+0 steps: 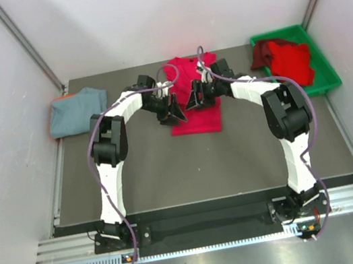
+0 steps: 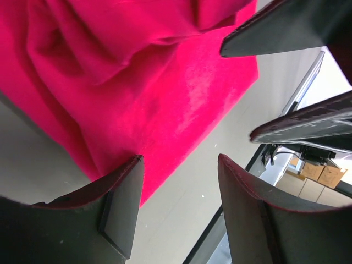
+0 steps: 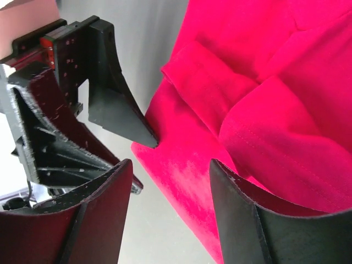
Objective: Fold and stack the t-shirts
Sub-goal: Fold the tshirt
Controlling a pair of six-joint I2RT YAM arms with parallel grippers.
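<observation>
A red t-shirt (image 1: 195,123) lies rumpled and partly folded at the far middle of the table (image 1: 170,174). To fold it well, both pincers should probably pinch matching corners of one edge and lift together, keeping the cloth taut. The left pincer (image 2: 181,203) hovers at the shirt's corner and the right pincer (image 3: 170,209) over the cloth, both with jaws apart, gripping nothing.

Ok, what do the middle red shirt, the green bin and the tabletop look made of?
Red shirt: soft knit cloth, matte; it creases and shows stitched seams.
Green bin: likely moulded plastic, with a smooth rigid rim.
Tabletop: dark, matte, flat sheet; material unclear.
</observation>
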